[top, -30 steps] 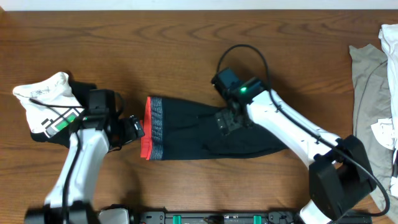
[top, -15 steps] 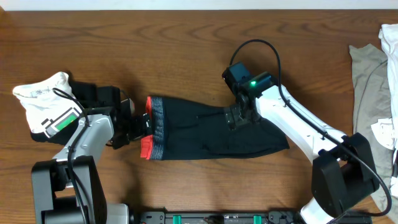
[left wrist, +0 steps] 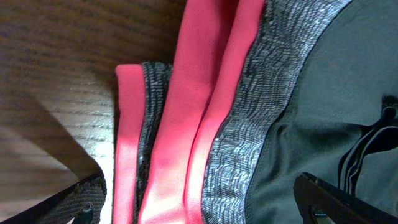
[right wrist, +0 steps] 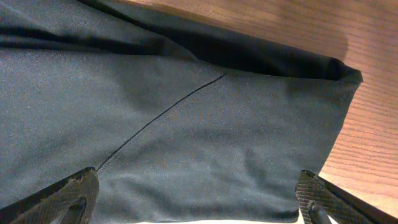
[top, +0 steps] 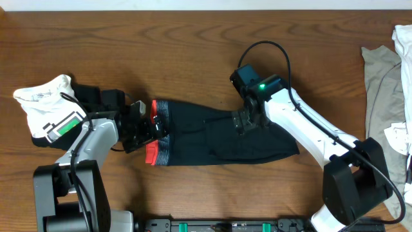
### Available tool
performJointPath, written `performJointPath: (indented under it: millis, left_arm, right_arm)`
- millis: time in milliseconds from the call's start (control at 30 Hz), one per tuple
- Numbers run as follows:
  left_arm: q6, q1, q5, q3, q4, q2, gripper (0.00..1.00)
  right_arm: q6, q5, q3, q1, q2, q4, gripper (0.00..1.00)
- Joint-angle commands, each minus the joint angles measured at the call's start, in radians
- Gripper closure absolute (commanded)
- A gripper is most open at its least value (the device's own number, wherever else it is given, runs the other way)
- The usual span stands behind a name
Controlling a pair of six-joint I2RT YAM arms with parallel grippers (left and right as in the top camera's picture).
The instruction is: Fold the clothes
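Note:
The black pants (top: pixel 225 138) lie folded across the table's middle, the grey-and-red waistband (top: pixel 156 132) at their left end. My left gripper (top: pixel 152 129) is open right over the waistband (left wrist: pixel 205 124), one finger on each side of it. My right gripper (top: pixel 248 122) is open over the black fabric (right wrist: pixel 186 124) near the upper right part of the pants. A white top with a green patch (top: pixel 51 113) lies bunched at the far left.
Grey-beige and white tops (top: pixel 386 84) are piled at the table's right edge. Bare wood (top: pixel 161 51) runs along the far side. A black rail (top: pixel 225 225) sits at the front edge.
My left gripper has moved right, from beside the waistband onto it. My right gripper shifted slightly right a second ago and has stayed still since.

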Motion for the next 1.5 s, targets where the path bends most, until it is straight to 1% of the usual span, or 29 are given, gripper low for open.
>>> performJointPath:
  millis: [0, 267, 300, 367, 433, 600, 667, 767, 833, 900, 967, 1033, 1067, 1133, 1167, 1300, 1467]
  left_arm:
    - [0.016, 0.002, 0.016, -0.043, 0.020, 0.014, 0.02]
    - [-0.025, 0.002, 0.030, -0.135, 0.107, 0.015, 0.01]
    - [-0.024, 0.002, 0.040, -0.145, 0.113, 0.015, 0.10]
    - [-0.024, 0.002, 0.065, -0.158, 0.126, 0.015, 0.23]
    - [-0.024, 0.002, 0.091, -0.165, 0.146, 0.015, 0.32]
    - [-0.024, 0.002, 0.106, -0.166, 0.170, 0.015, 0.42]
    - [-0.024, 0.002, 0.106, -0.166, 0.175, 0.015, 0.47]
    - [-0.024, 0.002, 0.106, -0.166, 0.189, 0.014, 0.63]
    - [-0.024, 0.002, 0.106, -0.165, 0.196, 0.014, 0.70]
    - [-0.024, 0.002, 0.106, -0.165, 0.203, 0.014, 0.75]
    - [-0.024, 0.002, 0.106, -0.165, 0.207, 0.014, 0.76]
    - [-0.024, 0.002, 0.106, -0.165, 0.207, 0.014, 0.81]
    - [-0.024, 0.002, 0.106, -0.165, 0.207, 0.014, 0.87]
    - [-0.024, 0.002, 0.106, -0.165, 0.208, 0.014, 0.92]
    - [-0.024, 0.002, 0.106, -0.165, 0.210, 0.014, 0.94]
    - [-0.024, 0.002, 0.106, -0.165, 0.222, 0.002, 0.94]
    - [-0.024, 0.002, 0.106, -0.156, 0.217, -0.070, 0.94]
  right_arm:
    - [0.017, 0.007, -0.002, -0.006, 0.000, -0.003, 0.01]
    - [0.017, 0.008, -0.002, -0.005, 0.000, -0.006, 0.01]
    - [0.017, 0.007, -0.002, -0.005, 0.000, -0.006, 0.01]
    - [0.017, 0.007, -0.002, -0.005, 0.000, -0.006, 0.01]
    - [0.017, 0.007, -0.002, -0.005, 0.000, -0.006, 0.01]
    - [0.017, 0.007, -0.002, -0.005, 0.000, -0.012, 0.01]
    - [0.017, 0.007, -0.002, -0.005, 0.000, -0.013, 0.01]
    - [0.017, 0.008, -0.002, -0.003, 0.000, -0.013, 0.01]
    - [0.017, 0.008, -0.002, -0.004, 0.000, -0.013, 0.01]
    - [0.017, 0.008, -0.002, -0.003, 0.000, -0.014, 0.01]
    - [0.017, 0.008, -0.002, -0.003, 0.000, -0.013, 0.01]
    - [0.018, 0.007, -0.002, -0.003, 0.000, -0.013, 0.01]
    - [0.017, 0.007, -0.002, -0.003, 0.000, -0.013, 0.01]
    - [0.018, 0.007, -0.002, -0.003, 0.000, -0.013, 0.01]
    - [0.018, 0.007, -0.002, -0.003, 0.000, -0.013, 0.01]
    - [0.017, 0.008, -0.002, -0.003, 0.000, -0.014, 0.01]
    - [0.018, 0.008, -0.002, -0.005, -0.006, -0.011, 0.01]
